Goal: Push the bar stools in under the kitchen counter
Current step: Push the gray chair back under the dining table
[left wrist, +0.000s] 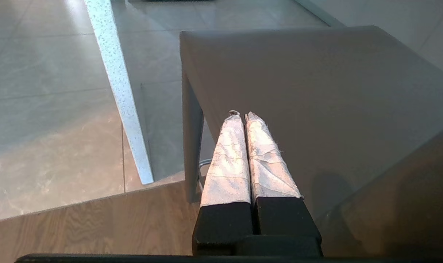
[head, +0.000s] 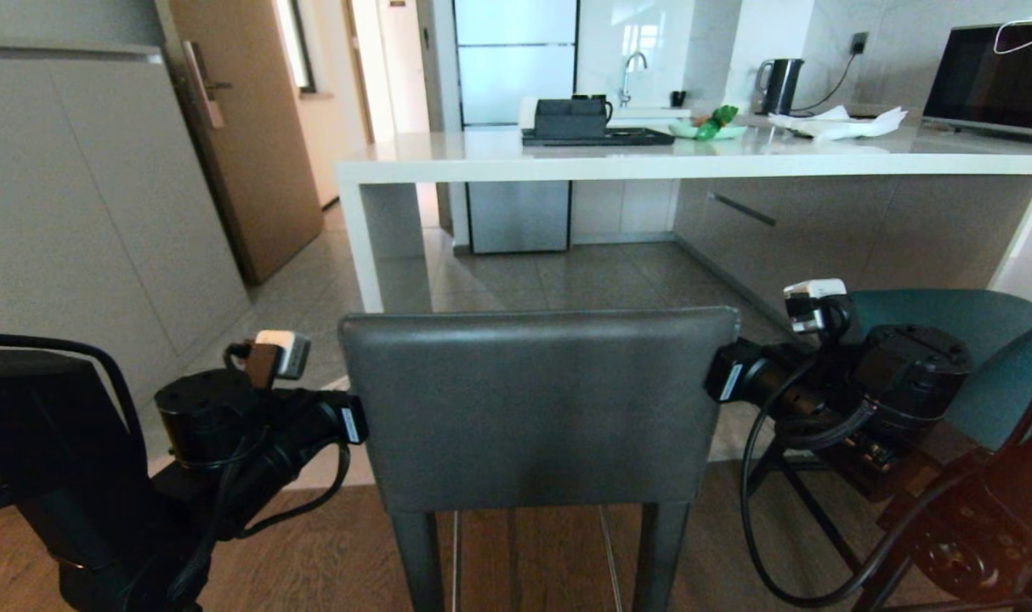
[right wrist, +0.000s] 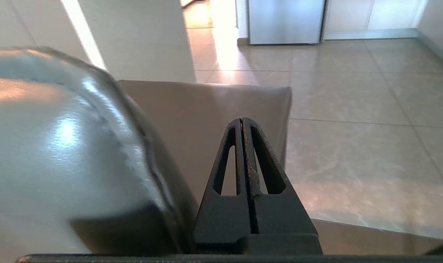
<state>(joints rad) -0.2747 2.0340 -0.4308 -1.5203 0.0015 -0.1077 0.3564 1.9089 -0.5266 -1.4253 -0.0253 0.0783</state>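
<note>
Grippers (left wrist: 242, 116) (right wrist: 242, 120) closed, flanking grey stool (head: 537, 408).

Kettle (head: 779, 85), microwave (head: 988, 81), green plate (head: 707, 130), black tray (head: 597, 136), wooden door (head: 244, 127).

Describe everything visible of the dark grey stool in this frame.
The dark grey stool stands upright on wood flooring, short of the kitchen counter. It has a boxy, low, leather-looking back, square dark legs and a metal footrest. The shut left gripper and shut right gripper flank its sides; contact is unclear.
</note>
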